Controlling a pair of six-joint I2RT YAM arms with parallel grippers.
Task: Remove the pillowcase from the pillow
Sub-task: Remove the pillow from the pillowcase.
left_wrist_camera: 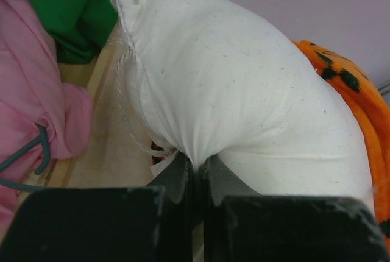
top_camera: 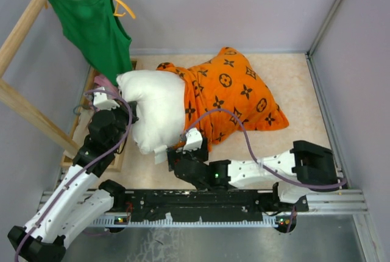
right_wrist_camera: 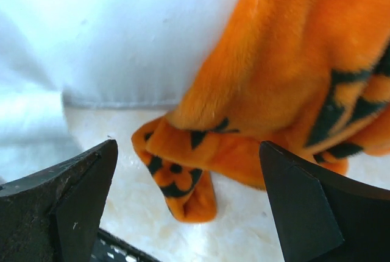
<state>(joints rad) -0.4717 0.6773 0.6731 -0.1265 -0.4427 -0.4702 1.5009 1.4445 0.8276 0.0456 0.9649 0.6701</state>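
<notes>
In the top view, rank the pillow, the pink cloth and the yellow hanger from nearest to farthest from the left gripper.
1. pillow: pinched in the shut left gripper, bulging to its right.
2. pink cloth: just beyond the gripper, at the left edge.
3. yellow hanger: far back, top left.

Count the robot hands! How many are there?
2. The left hand is shut on the pillow, pinching its left side. The right hand is open, just in front of the pillowcase hem near the table's front. None seem hidden.
</notes>
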